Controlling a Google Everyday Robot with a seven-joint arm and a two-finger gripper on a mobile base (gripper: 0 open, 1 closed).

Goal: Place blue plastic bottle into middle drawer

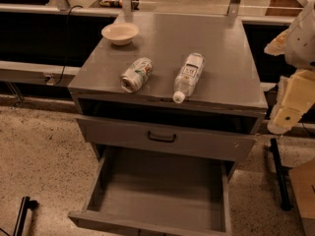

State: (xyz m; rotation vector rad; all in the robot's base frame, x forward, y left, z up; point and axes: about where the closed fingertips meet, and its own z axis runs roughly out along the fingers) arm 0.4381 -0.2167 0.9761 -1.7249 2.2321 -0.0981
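The blue plastic bottle [189,75] lies on its side on the grey cabinet top [226,58], a clear bottle with a white label and its white cap pointing at the front edge. The middle drawer [157,193] is pulled out wide below, and its flat grey floor is bare. My gripper [288,113] hangs at the right edge of the view, beside the cabinet's right side, above the level of the top and well apart from the bottle. It holds nothing that I can see.
A silver-green drink can [136,74] lies on its side left of the bottle. A cream bowl [120,33] stands at the back left of the top. A grey drawer front with a black handle [162,137] sits above the open drawer. A black pole [278,173] stands on the floor at right.
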